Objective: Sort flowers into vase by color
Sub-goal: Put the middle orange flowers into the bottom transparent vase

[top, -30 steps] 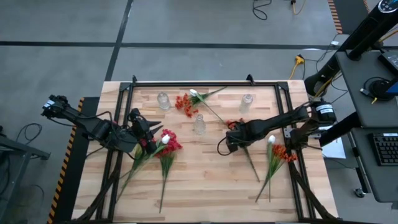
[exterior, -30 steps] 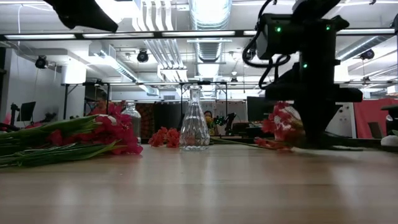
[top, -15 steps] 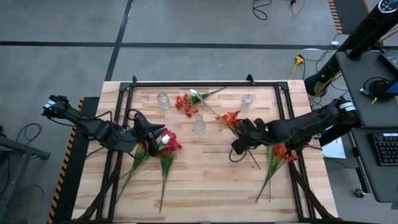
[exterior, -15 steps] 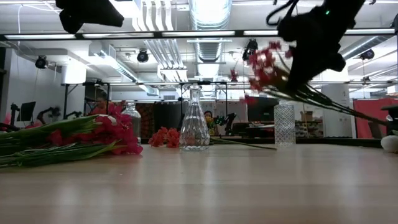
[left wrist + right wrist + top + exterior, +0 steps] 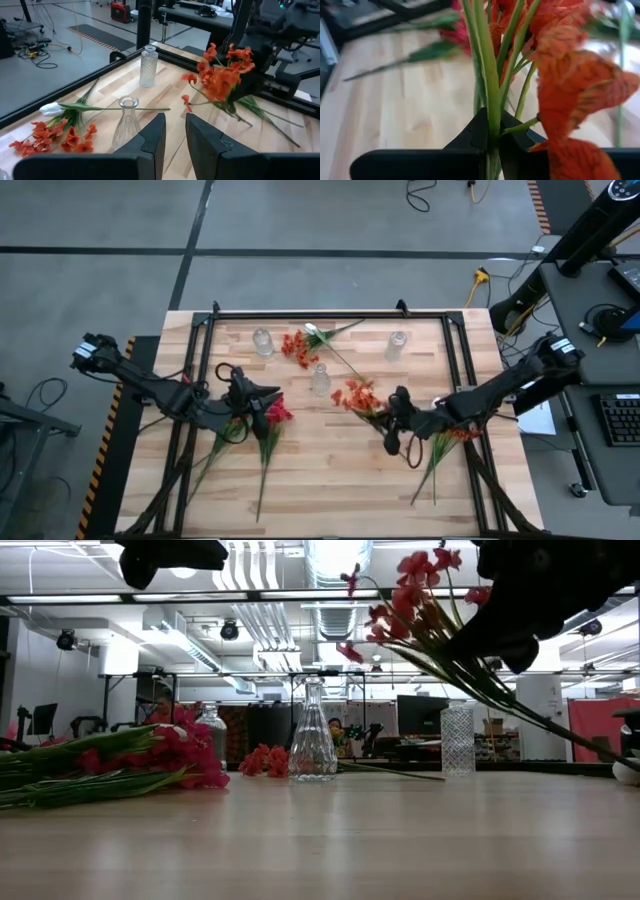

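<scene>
My right tool [image 5: 393, 423] is clamped on the orange spray [image 5: 358, 396], stems pinched between the fingers, blooms lifted off the desk [image 5: 330, 470] and pointing toward the middle vase [image 5: 320, 380]. My left tool [image 5: 262, 402] hovers over the red flowers [image 5: 272, 415], fingers a narrow gap apart, holding nothing.

Step in hand, as I judge it: get the stem end into a vase. Grip sits near the blooms, long stem trails behind and low, so I need to tip the spray upright first, then bring the stem tip over the neck. Neck is narrow; come down slowly and straight. The vase looks light, a side knock would tip it. More orange [image 5: 297, 346] lies by the back-left vase [image 5: 262, 341].
</scene>
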You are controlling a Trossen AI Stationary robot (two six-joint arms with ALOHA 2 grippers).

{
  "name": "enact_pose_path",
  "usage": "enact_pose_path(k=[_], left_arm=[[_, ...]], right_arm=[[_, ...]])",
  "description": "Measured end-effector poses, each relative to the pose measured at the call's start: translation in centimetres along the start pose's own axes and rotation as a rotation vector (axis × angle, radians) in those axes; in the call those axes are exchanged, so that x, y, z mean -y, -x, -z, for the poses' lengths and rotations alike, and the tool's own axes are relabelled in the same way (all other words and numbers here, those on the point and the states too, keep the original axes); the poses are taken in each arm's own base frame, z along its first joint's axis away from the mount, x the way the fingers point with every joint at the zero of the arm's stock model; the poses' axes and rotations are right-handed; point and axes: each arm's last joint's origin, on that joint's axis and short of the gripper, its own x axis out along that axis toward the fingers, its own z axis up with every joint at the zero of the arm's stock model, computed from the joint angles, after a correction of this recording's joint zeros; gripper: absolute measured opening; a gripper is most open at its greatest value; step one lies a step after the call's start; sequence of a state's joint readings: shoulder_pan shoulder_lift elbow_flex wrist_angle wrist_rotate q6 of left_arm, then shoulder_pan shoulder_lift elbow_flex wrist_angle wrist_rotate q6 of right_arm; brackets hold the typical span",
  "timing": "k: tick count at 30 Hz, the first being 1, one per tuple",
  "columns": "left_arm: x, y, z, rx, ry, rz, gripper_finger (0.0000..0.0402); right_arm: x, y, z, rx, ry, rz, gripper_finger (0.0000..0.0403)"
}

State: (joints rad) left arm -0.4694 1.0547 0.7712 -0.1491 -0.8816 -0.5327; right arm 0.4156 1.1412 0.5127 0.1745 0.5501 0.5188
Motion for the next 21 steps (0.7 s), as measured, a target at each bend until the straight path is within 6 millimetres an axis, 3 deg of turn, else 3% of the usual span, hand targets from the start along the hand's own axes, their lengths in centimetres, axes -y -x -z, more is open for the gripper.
enact_pose_path(k=[14, 21], left_arm=[[0.3, -0.2, -0.3, 0.041, 0.040, -0.007, 0.0059], [0.7, 0.0, -0.8, 0.024, -0.040, 0.051, 0.0059]], right_arm=[[0.9, 0.1, 1.5, 0.223, 0.126, -0.110, 0.0017], [0.0, 0.7, -0.6, 0.377, 0.193, -0.205, 0.0017]])
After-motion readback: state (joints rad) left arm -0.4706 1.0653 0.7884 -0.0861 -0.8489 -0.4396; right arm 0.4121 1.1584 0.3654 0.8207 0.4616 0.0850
